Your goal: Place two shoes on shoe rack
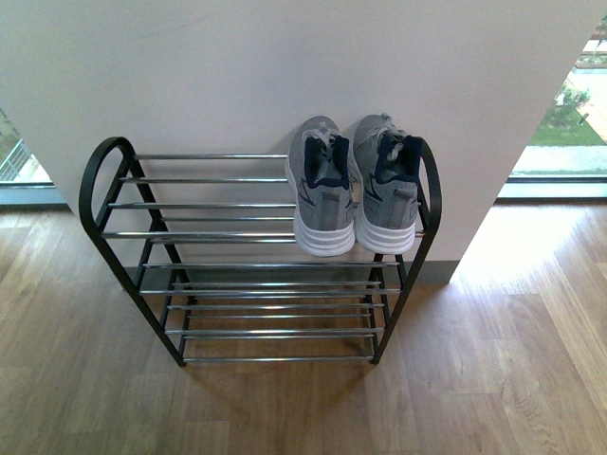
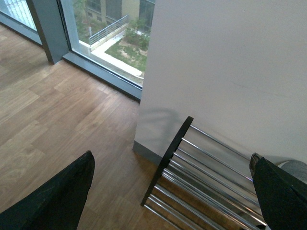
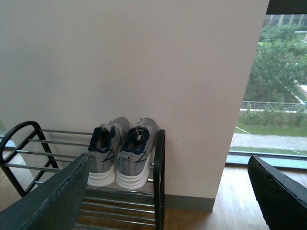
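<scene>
Two gray knit sneakers with white soles and navy lining stand side by side on the top tier of the shoe rack (image 1: 218, 235), at its right end, heels toward me: the left shoe (image 1: 321, 190) and the right shoe (image 1: 387, 185). The right wrist view shows the same pair (image 3: 103, 153) (image 3: 135, 153) against the rack's end frame (image 3: 159, 177). My right gripper (image 3: 172, 201) is open, back from the rack, holding nothing. My left gripper (image 2: 175, 196) is open, back from the rack, with nothing in it. Neither arm shows in the front view.
The rack stands against a white wall (image 1: 285, 66) on a wood floor (image 1: 285, 408). Floor-to-ceiling windows (image 1: 569, 104) flank the wall on both sides. The rest of the top tier and the lower tiers (image 1: 275, 313) hold nothing.
</scene>
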Robot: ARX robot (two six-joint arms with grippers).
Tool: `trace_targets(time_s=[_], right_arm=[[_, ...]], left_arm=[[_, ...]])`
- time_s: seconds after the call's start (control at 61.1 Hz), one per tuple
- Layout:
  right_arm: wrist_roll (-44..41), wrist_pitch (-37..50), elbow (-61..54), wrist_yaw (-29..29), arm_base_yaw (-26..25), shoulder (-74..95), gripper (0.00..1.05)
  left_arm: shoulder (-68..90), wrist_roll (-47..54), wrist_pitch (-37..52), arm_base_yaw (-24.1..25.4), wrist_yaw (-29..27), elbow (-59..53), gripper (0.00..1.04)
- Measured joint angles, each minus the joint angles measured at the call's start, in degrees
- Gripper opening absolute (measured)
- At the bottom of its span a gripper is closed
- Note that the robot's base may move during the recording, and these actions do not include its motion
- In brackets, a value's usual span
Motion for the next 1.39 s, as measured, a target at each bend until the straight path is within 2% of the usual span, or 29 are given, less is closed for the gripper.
trace_targets(time_s=[0.147, 0.18, 0.229, 0.344, 0.508, 0.77, 0.835, 0.884, 0.983, 1.392], right_arm=[[0.0, 0.0, 0.0, 0.0, 0.0, 0.0, 0.95], [0.0, 0.0, 0.0, 0.0, 0.0, 0.0, 0.95], [0.0, 0.0, 0.0, 0.0, 0.0, 0.0, 0.95], [0.0, 0.0, 0.0, 0.0, 0.0, 0.0, 0.95], [0.0, 0.0, 0.0, 0.0, 0.0, 0.0, 0.95], [0.0, 0.0, 0.0, 0.0, 0.0, 0.0, 0.95], [0.0, 0.0, 0.0, 0.0, 0.0, 0.0, 0.95], [0.0, 0.0, 0.0, 0.0, 0.0, 0.0, 0.95], [0.0, 0.0, 0.0, 0.0, 0.0, 0.0, 0.95], [0.0, 0.0, 0.0, 0.0, 0.0, 0.0, 0.95]], left_arm=[[-0.8, 0.0, 0.0, 0.0, 0.4, -0.7, 0.95], [-1.1, 2.4, 3.8, 0.8, 4.1, -2.2, 0.92], [-2.6, 7.8, 15.8, 2.7, 13.8, -7.0, 0.83], [-5.9, 19.8, 31.7, 5.2, 24.3, -15.2, 0.66], [-10.4, 25.8, 35.0, 7.6, 27.2, -20.7, 0.41], [-16.5, 27.5, 34.5, 10.4, 29.9, -26.6, 0.01], [-18.3, 27.7, 33.9, 11.2, 30.9, -27.7, 0.01], [-19.9, 27.9, 33.2, 13.6, 34.6, -28.6, 0.01], [-22.4, 27.9, 32.0, 15.9, 35.2, -30.0, 0.01], [-34.8, 27.9, 25.4, 16.1, 35.7, -34.9, 0.01]])
